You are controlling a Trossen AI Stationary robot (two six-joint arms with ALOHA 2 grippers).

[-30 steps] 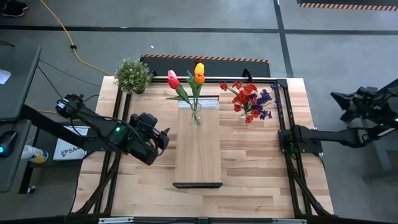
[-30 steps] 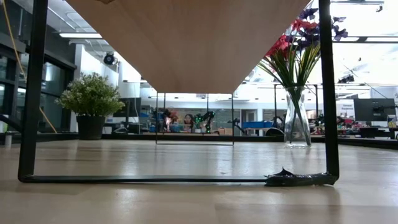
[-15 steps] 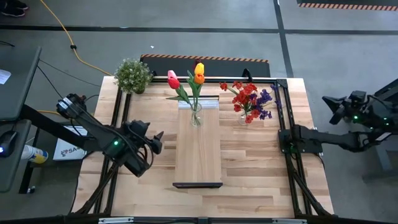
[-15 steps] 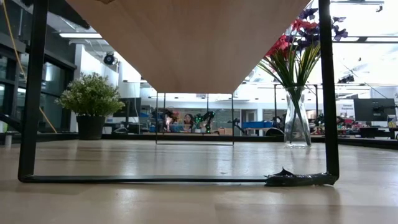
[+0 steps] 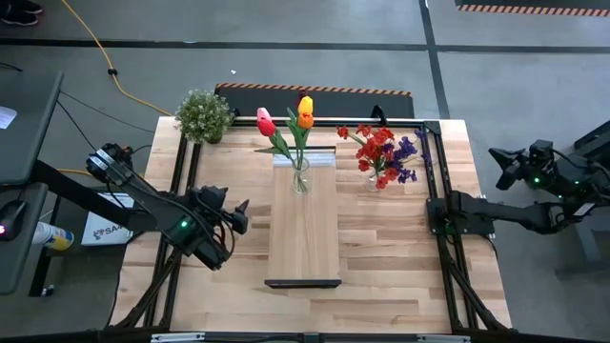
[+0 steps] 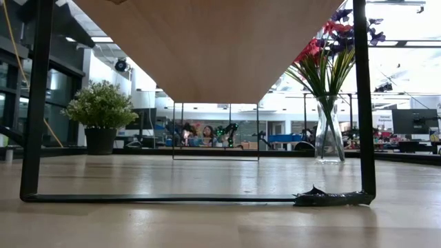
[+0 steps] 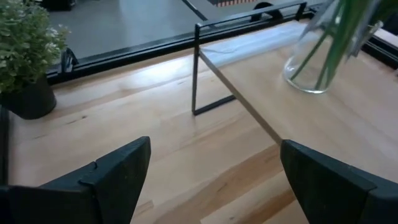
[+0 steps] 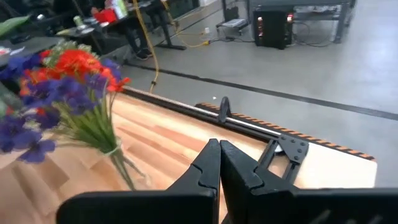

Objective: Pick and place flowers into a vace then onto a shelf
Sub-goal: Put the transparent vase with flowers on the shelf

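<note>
Grey floor lies all around our wooden counter (image 5: pixel 381 248). Our tulips (image 5: pixel 291 119) stand in a glass vase (image 5: pixel 300 179) at the far end of the shelf (image 5: pixel 305 229), so they look done. Our left gripper (image 5: pixel 238 214), near the counter's left edge, has released fingers holding nothing. Our right gripper (image 5: pixel 498 162) waits past the right edge, clenched. Only the low view shows under the shelf.

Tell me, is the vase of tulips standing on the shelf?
Yes, the tulip vase stands on the far end of the shelf.

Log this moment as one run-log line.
tulip vase: on shelf | left gripper: open, beside shelf | right gripper: shut, off table
</note>
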